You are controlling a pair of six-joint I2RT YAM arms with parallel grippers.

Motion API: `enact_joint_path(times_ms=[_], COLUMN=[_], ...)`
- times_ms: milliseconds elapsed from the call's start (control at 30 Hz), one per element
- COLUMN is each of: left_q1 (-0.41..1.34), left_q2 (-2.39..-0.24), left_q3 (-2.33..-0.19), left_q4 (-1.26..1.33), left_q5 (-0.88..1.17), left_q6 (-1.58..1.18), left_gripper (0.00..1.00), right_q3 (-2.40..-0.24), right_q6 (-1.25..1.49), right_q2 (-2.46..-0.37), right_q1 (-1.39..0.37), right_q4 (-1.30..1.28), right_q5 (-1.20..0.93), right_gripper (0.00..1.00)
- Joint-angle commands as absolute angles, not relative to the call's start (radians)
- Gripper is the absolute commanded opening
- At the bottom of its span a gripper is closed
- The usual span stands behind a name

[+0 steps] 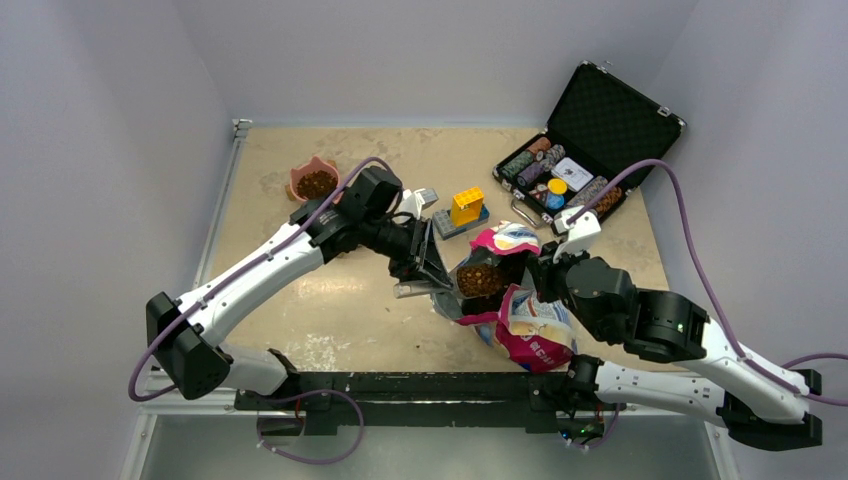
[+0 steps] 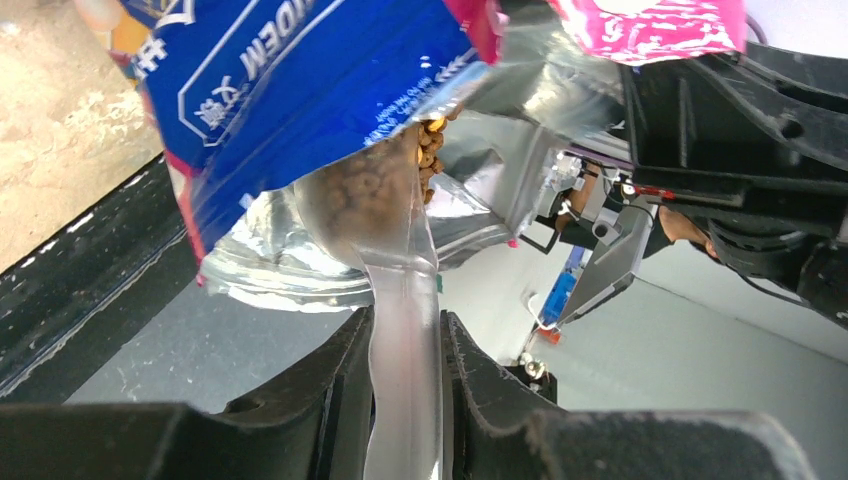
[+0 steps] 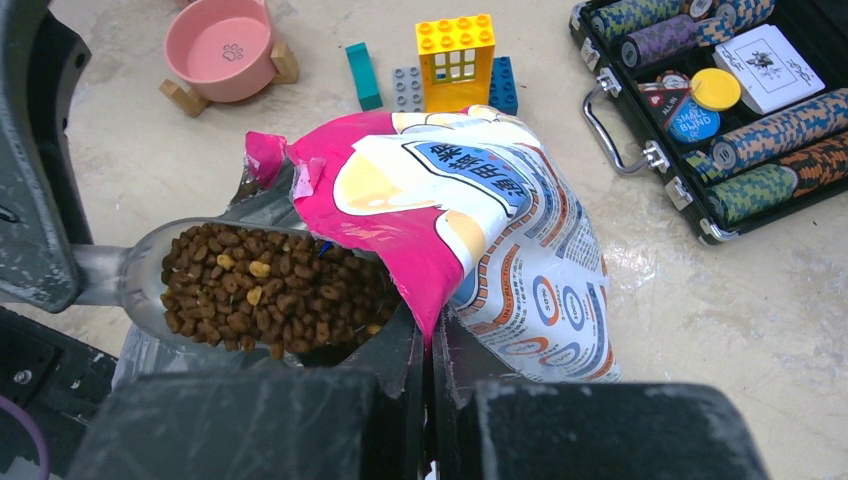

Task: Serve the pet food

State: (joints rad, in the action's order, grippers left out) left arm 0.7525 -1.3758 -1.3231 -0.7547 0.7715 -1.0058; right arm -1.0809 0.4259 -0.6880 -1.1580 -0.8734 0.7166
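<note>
The left gripper [image 2: 405,335] pinches the clear plastic handle of a scoop [image 3: 145,272], its 2 fingers narrowed hard against it. The scoop's cup sits at the open mouth of the bag [image 3: 470,200] and is heaped with pet food [image 3: 270,290], small brown kibble with a few paler pieces. The right gripper [image 3: 431,345] is closed tight on the bag's pink top edge (the silver lining shows in the left wrist view). The bag stands near the front middle of the table [image 1: 300,300], between the 2 arms. Well apart, at the far left, a pink bowl [image 1: 315,182] already holds some kibble. A yellow block [image 1: 466,205] stands behind the bag, and an open case [image 1: 600,120] of poker chips lies at the far right.
</note>
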Motion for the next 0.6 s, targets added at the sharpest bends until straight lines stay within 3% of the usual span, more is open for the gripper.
enact_joint_path(times_ms=[0,100,167,267,400,567], left_q1=[0.727,0.750,0.744,0.721,0.721,0.701], left_q2=[-1.321,-1.301,-1.302,-1.261,-1.251,-1.218], left_q3=[-1.275,-1.373,-1.380,-1.228,-1.190,-1.072], left_q4=[-0.683,-0.878,-0.903,-0.659,-0.557,-0.219], left_q5=[0.771,0.615,0.654,0.760,0.809,0.912], left_q6=[-1.065,-0.995,-0.979,-1.113,-1.149,-1.287], left_gripper=[0.00,0.00,0.00,0.00,0.00,0.00], right_q3=[-1.104,-1.104,-1.101,-1.095,-1.113,-1.112], right_q6=[0.425,0.423,0.427,0.425,0.422,0.423], right_q2=[-0.690,-0.689,-0.689,-0.690,-0.700,-0.692], right_q1=[-1.161,-1.161,-1.161,-1.161,-1.161,-1.161], right_q4=[-0.834,-0.836,-0.836,-0.820,-0.827,-0.824], right_q5=[0.744,0.743,0.742,0.732,0.739,0.738], right_gripper=[0.00,0.00,0.00,0.00,0.00,0.00])
